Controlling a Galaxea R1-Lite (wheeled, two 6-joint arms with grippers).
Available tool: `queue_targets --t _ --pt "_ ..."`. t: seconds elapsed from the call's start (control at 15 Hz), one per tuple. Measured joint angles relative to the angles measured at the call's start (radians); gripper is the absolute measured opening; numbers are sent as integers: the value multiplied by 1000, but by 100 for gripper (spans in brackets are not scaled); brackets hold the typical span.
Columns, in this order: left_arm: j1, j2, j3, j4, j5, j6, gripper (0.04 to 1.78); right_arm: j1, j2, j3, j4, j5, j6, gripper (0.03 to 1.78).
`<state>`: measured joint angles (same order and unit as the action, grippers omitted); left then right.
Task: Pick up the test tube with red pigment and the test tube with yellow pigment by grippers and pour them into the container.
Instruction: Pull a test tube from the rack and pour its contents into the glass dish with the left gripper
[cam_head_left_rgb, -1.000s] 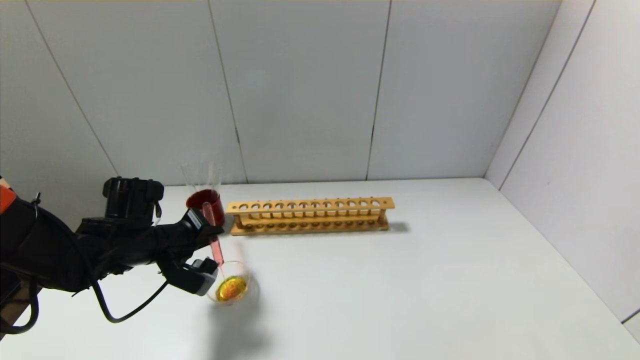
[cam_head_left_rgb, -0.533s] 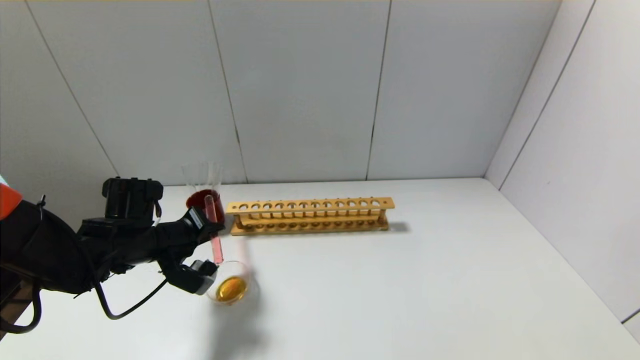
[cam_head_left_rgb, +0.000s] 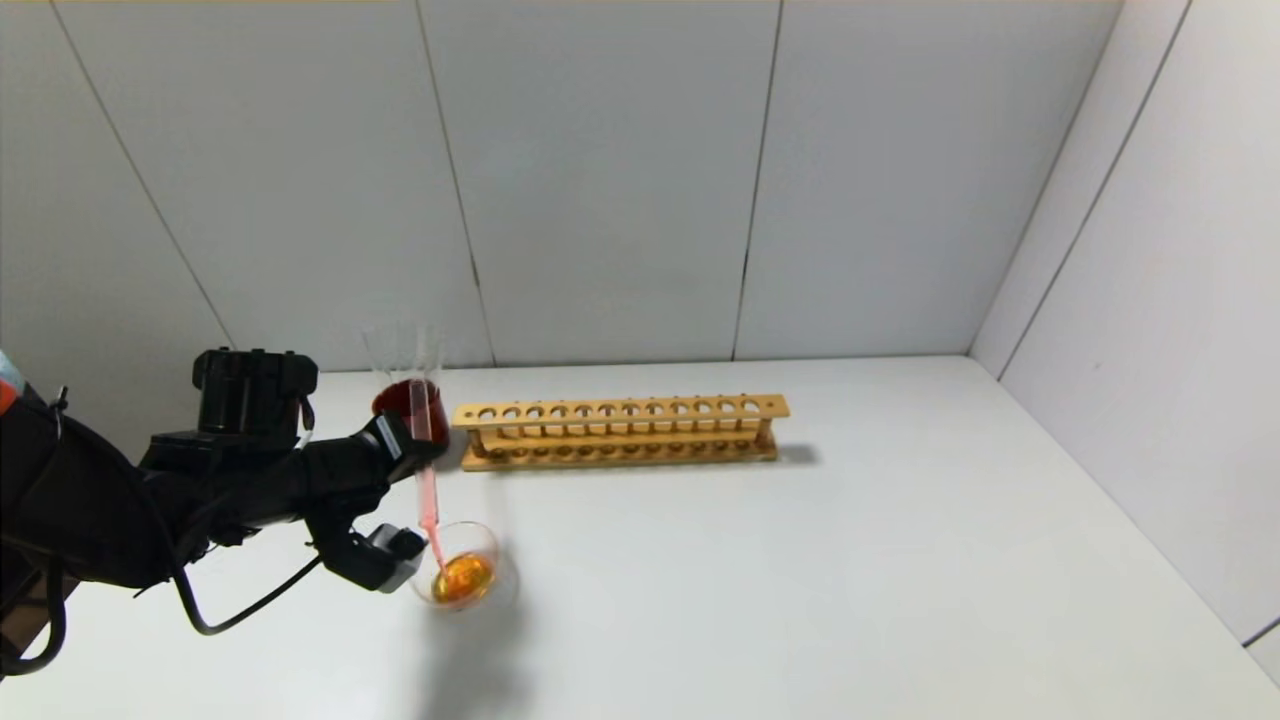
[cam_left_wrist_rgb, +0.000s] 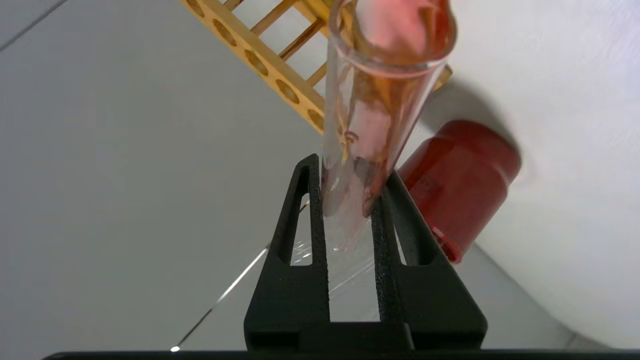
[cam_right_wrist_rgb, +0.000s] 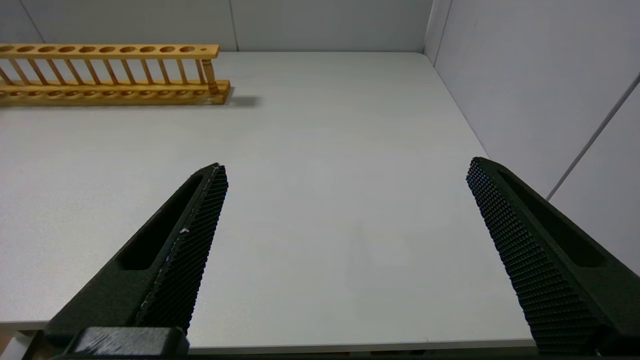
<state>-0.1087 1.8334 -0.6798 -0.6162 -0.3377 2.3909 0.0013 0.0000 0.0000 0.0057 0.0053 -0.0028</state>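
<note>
A lab bench set-up, by the look of it: a bare white table (cam_head_left_rgb: 800, 560) boxed in by plain grey panels (cam_head_left_rgb: 600, 180). Just beyond the left claw (cam_head_left_rgb: 415, 455) stands a wooden tube rack (cam_head_left_rgb: 620, 432). The claw grips a glass tube (cam_head_left_rgb: 428, 500) over a small glass dish (cam_head_left_rgb: 495, 570).

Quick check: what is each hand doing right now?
Left hand: shut on the test tube with red pigment, tipped over the container.
Right hand: open, holding nothing.
</note>
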Motion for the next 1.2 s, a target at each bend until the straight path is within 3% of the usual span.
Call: queue_targets --t 1.2 --pt "-82 -61 3 -5 53 146 30 0 0 0 0 0 0 175"
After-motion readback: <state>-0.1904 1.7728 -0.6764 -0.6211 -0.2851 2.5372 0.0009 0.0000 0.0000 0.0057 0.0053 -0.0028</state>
